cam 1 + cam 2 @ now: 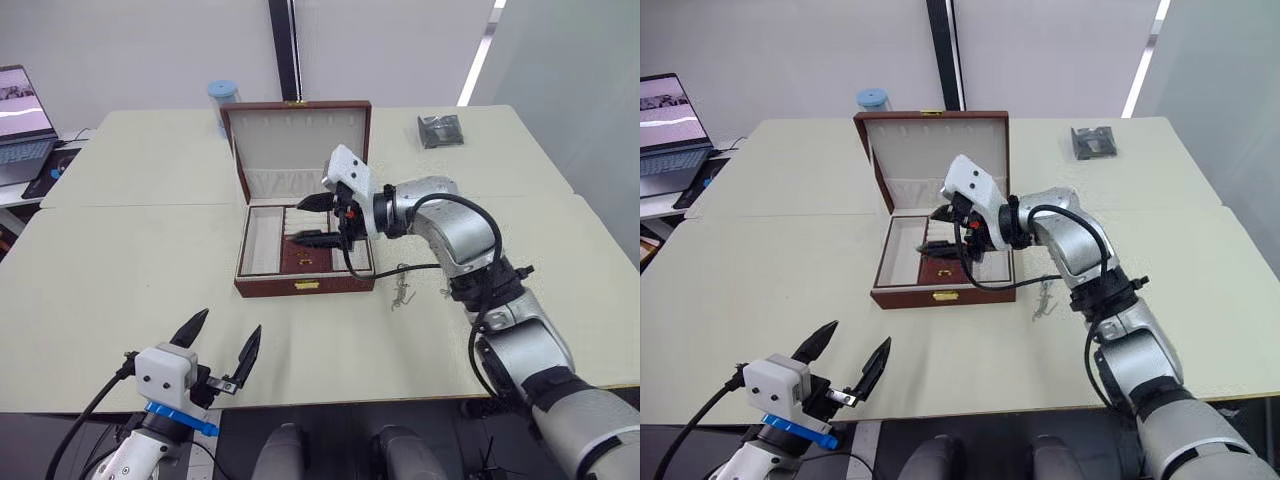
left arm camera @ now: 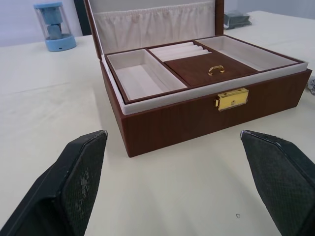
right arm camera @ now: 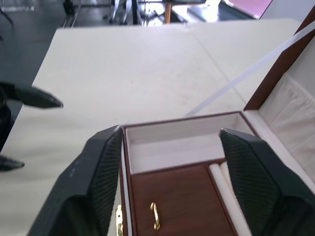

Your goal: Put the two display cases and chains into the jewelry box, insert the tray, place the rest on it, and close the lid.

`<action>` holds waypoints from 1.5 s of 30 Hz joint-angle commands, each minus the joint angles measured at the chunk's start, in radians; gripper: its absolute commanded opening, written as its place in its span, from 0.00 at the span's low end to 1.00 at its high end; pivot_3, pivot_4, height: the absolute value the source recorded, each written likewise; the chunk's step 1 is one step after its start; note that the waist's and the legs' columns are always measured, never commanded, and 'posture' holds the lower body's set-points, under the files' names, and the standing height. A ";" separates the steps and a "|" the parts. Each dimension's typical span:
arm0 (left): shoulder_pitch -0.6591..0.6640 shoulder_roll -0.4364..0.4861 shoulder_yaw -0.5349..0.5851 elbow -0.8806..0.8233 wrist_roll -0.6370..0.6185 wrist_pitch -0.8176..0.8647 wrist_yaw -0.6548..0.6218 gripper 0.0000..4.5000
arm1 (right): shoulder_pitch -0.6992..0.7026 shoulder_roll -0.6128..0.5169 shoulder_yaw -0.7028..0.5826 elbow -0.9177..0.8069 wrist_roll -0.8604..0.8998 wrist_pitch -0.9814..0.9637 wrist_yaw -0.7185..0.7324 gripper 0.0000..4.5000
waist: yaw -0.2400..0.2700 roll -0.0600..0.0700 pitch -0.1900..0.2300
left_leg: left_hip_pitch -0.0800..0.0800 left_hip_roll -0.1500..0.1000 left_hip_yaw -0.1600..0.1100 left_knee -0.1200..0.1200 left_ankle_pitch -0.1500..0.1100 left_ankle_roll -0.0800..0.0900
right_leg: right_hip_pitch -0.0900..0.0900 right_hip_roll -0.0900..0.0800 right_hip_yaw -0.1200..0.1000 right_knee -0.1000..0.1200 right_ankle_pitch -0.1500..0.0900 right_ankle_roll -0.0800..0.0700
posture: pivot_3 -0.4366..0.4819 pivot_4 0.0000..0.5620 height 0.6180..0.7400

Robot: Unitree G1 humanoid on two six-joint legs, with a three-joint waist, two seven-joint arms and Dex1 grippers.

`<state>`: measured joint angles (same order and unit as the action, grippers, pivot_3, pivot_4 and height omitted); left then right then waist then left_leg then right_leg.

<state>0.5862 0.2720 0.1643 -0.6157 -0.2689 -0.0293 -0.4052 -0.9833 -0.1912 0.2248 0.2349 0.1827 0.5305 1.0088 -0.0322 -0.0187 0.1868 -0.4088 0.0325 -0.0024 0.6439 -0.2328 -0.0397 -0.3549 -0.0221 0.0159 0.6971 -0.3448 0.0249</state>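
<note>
My left hand (image 1: 222, 352) hangs over the near edge of the worktop (image 1: 120, 290), fingers spread wide and holding nothing, well short of the jewelry box (image 1: 305, 283). From there the box lies ahead and to the right, its clasp front facing me.

The box sits in the middle of the worktop, long axis running left to right, lid (image 1: 297, 145) standing upright at the back. The tray (image 2: 197, 66) is already seated inside, its brown centre panel and gold knob showing level with the rim.

My right hand (image 1: 318, 220) is over the open box, fingers parted and empty, pointing toward the left across the tray.

What remains, as I judge it, is the rest (image 1: 402, 293): small silvery pieces lying on the worktop just beside the box's front right corner. They lie to the right of my right hand and nearer the near edge, so that hand would have to draw back out of the box and come down beside the corner. The right arm is plainly the closer one; my left is well apart, across the whole box front. I cannot make out how each piece lies.
</note>
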 commanded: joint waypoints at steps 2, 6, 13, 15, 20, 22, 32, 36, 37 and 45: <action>-0.016 0.011 0.012 -0.012 -0.012 -0.006 -0.006 1.00 | 0.047 0.047 -0.042 0.070 0.000 -0.151 -0.086 0.38 | 0.000 0.000 0.000 | 0.000 0.000 0.000 0.000 0.000 0.000 | 0.000 0.000 0.000 0.000 0.000 0.000 | 0.48 0.27 1.00; -0.037 0.020 0.009 0.001 -0.016 -0.002 -0.014 1.00 | 0.072 0.065 -0.002 0.148 -0.054 -0.223 -0.132 0.14 | 0.000 0.000 0.000 | 0.000 0.000 0.000 0.000 0.000 0.000 | 0.000 0.000 0.000 0.001 0.000 0.000 | 0.48 0.27 1.00; -0.057 0.034 0.022 0.019 -0.026 -0.002 -0.030 1.00 | 0.094 0.075 0.048 0.261 -0.126 -0.231 -0.173 0.01 | 0.000 0.000 0.000 | 0.000 0.001 0.001 0.000 0.000 0.000 | 0.000 0.000 0.000 0.001 0.000 0.000 | 0.48 0.27 1.00; -0.061 0.038 0.021 0.022 -0.026 -0.002 -0.032 1.00 | 0.095 0.074 0.057 0.283 -0.142 -0.224 -0.178 0.01 | 0.000 0.000 0.000 | 0.000 0.001 0.001 0.000 0.000 0.000 | 0.000 0.000 0.001 0.001 0.000 0.000 | 0.48 0.27 1.00; -0.068 0.040 0.011 0.023 -0.024 0.002 -0.032 1.00 | 0.090 0.081 0.052 0.298 -0.139 -0.218 -0.179 0.01 | 0.000 -0.001 -0.001 | 0.003 0.001 0.001 0.000 0.000 0.000 | 0.002 0.000 0.001 0.001 0.000 0.000 | 0.48 0.27 1.00; -0.071 0.043 0.011 0.022 -0.027 0.007 -0.034 1.00 | 0.088 0.089 0.032 0.286 -0.113 -0.213 -0.173 0.01 | 0.000 -0.001 -0.001 | 0.003 0.001 0.001 0.000 0.000 0.000 | 0.002 0.000 0.001 0.001 0.000 0.000 | 0.48 0.27 1.00; -0.128 0.099 0.102 0.035 -0.139 0.121 -0.049 1.00 | 0.149 0.006 -0.121 0.039 0.089 -0.122 -0.075 0.18 | 0.003 -0.001 -0.001 | 0.001 0.001 0.000 0.000 0.000 0.000 | 0.000 0.000 0.000 0.001 0.000 0.000 | 0.48 0.27 1.00; -0.170 0.182 0.207 0.066 -0.243 0.226 -0.082 1.00 | 0.200 -0.102 -0.193 -0.021 0.138 -0.072 -0.070 0.45 | 0.006 -0.001 -0.001 | 0.001 0.000 -0.001 0.000 0.000 0.000 | 0.001 0.000 -0.001 0.000 0.000 0.000 | 0.48 0.27 1.00; -0.181 0.210 0.238 0.085 -0.273 0.252 -0.099 1.00 | 0.228 -0.141 -0.206 -0.036 0.142 -0.083 -0.055 0.52 | 0.006 -0.001 -0.001 | 0.001 0.000 -0.002 0.000 0.000 0.000 | 0.001 0.000 -0.001 0.000 0.000 0.000 | 0.48 0.27 1.00; -0.296 0.424 0.343 0.323 -0.309 0.328 -0.265 1.00 | 0.449 -0.351 -0.267 -0.096 0.131 -0.190 0.021 0.99 | 0.000 -0.001 -0.001 | 0.001 0.001 0.000 -0.001 0.000 0.000 | 0.001 0.001 0.000 0.001 0.000 0.000 | 0.48 0.27 1.00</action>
<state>0.3119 0.6643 0.4641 -0.3290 -0.5876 0.3047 -0.6369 -0.5548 -0.5138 -0.0158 0.1923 0.2977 0.3869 1.0005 -0.0323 -0.0199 0.1859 -0.4073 0.0335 -0.0025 0.6432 -0.2327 -0.0398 -0.3542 -0.0207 0.0158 0.6975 -0.3448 0.0249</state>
